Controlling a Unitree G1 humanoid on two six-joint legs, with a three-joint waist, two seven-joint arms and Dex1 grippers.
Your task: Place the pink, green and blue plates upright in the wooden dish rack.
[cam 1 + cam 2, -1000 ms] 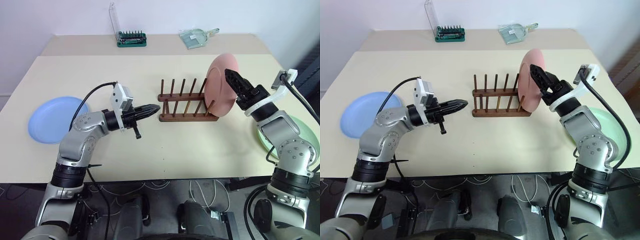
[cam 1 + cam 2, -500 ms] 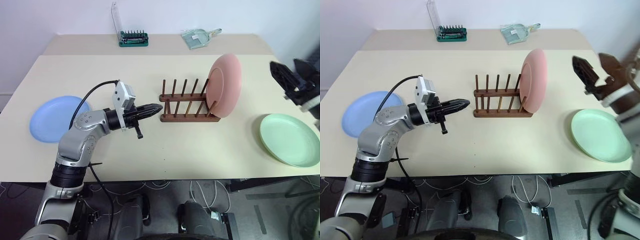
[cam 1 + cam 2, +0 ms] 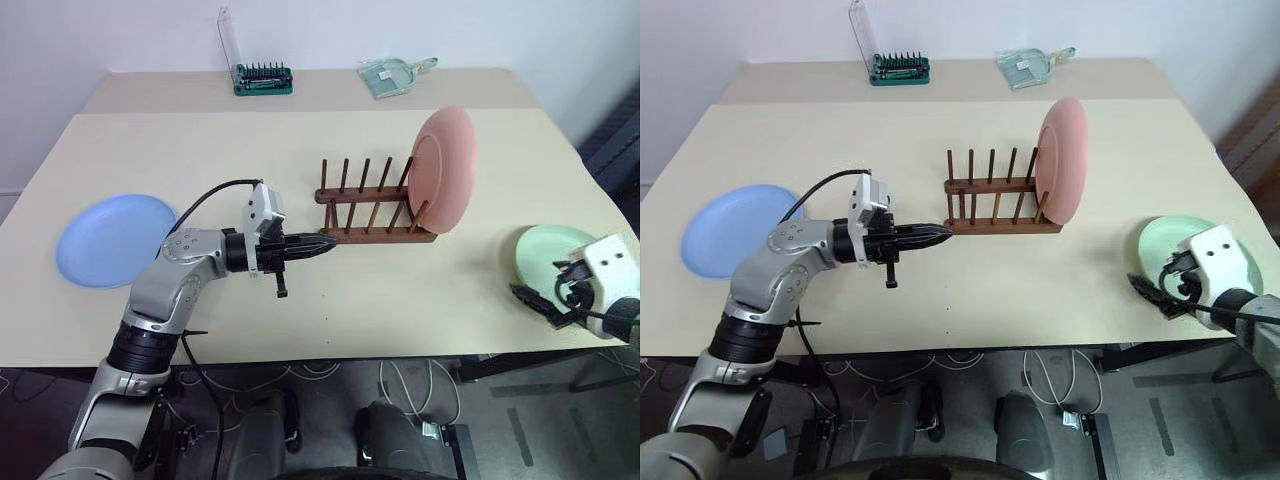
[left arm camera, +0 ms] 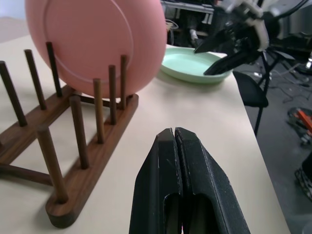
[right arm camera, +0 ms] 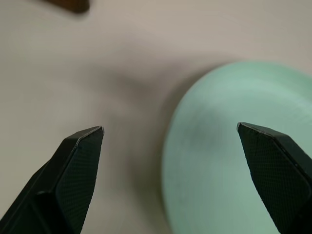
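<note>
Three plates: the pink plate stands upright in the rack's right end; blue plate lies far left, green plate right. Left gripper, clenched, points at the rack; right gripper gapes empty over the green plate's rim. One bit set sits behind.

Three plates are showing, one pink plate, one green plate, one blue plate, with one wooden dish rack, one screwdriver set and one dustpan.

Beige table. Wooden dish rack at centre; blue plate lying flat at left; green plate lying flat at right edge; green tool case and clear dustpan along the top.
</note>
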